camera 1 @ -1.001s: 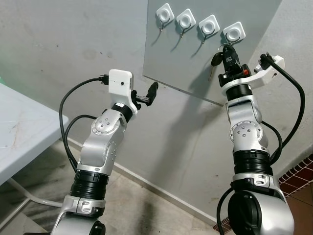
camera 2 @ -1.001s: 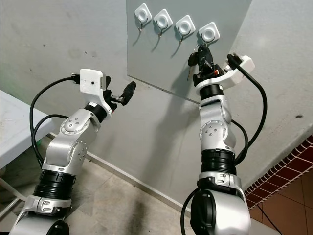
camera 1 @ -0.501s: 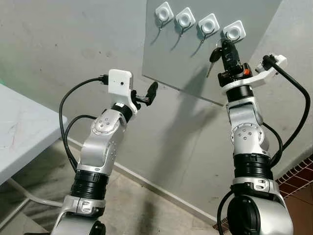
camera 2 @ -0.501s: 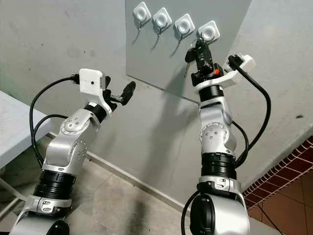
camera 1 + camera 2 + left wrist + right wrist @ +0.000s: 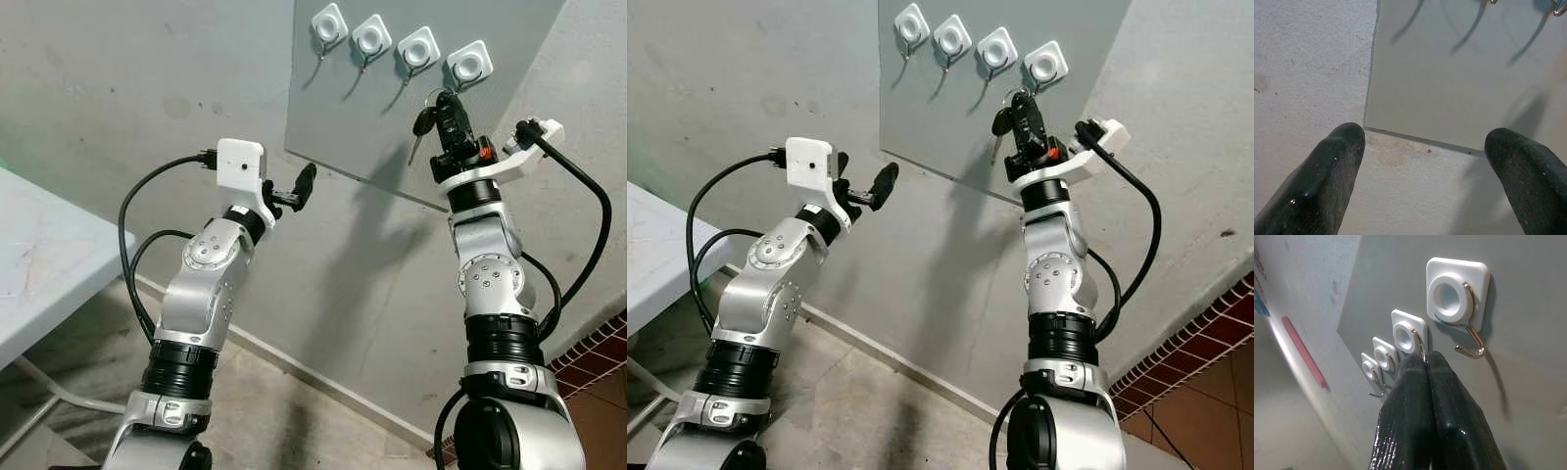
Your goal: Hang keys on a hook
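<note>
Below the hooks (image 5: 468, 67), right pincer (image 5: 449, 106) gripping keys (image 5: 421, 124)

Bare panel (image 5: 362, 117) below four empty hooks (image 5: 468, 67) (wall behind).

A pale table (image 5: 39, 264) juts in at nine o'clock. Red tiles (image 5: 598, 367) show at four o'clock; the concrete floor (image 5: 294, 411) lies at six.
</note>
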You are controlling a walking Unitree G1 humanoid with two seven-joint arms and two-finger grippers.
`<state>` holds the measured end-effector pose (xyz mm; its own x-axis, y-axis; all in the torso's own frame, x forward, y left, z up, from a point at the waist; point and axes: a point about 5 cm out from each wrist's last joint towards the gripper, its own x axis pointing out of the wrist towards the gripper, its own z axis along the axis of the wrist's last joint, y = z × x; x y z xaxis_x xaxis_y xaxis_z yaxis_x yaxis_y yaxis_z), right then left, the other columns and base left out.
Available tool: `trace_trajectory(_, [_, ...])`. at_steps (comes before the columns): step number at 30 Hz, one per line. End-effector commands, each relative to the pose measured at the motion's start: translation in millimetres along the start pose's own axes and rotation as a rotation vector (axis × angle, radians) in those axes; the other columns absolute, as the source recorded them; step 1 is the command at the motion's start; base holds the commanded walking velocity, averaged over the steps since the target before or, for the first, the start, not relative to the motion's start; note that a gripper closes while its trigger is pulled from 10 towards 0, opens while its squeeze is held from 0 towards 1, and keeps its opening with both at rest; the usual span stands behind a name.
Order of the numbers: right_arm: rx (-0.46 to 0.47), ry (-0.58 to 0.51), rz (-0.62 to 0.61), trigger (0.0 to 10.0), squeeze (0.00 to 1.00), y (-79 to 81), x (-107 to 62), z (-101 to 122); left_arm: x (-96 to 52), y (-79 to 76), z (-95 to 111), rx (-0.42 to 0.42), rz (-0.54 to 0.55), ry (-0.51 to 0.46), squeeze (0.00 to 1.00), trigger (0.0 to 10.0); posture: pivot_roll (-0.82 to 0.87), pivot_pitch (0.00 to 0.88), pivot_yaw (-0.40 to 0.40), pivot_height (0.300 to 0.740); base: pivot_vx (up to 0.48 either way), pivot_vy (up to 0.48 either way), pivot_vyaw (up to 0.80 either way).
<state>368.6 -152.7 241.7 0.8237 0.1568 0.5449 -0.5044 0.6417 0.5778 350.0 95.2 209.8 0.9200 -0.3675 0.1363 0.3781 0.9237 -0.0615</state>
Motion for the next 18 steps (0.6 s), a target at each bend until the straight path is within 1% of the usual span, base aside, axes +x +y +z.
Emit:
trace_trajectory(1, [-0.012,-0.058,-0.004,10.0,0.0,-0.1,3.8,14.1,2.2,-3.9,7.4,0.003,-0.01,-0.019,0.0,10.0,-0.03,0.0,-0.093,0.724,0.0,0.0,0.0])
trace_trajectory(7, [-0.007,-0.084,-0.034,10.0,0.0,-3.5,3.8,18.3,2.0,-4.1,7.3,0.001,-0.011,-0.02,0.0,10.0,-0.03,0.0,-0.092,0.724,0.0,0.0,0.0])
trace_trajectory(9, [0.011,-0.093,-0.051,10.0,0.0,-5.7,4.5,19.5,1.9,-4.2,7.2,0.0,-0.012,-0.02,0.0,10.0,-0.03,0.0,-0.092,0.724,0.0,0.0,0.0])
trace_trajectory(12, [-0.002,-0.083,-0.061,10.0,0.0,-7.1,5.4,19.3,2.0,-4.1,7.1,0.002,-0.011,-0.019,0.0,10.0,-0.03,0.0,-0.092,0.724,0.0,0.0,0.0])
trace_trajectory(18, [0.039,-0.074,-0.075,10.0,0.0,-6.6,10.2,16.2,2.1,-4.1,7.5,0.0,-0.011,-0.02,0.0,10.0,-0.03,0.0,-0.093,0.724,0.0,0.0,0.0])
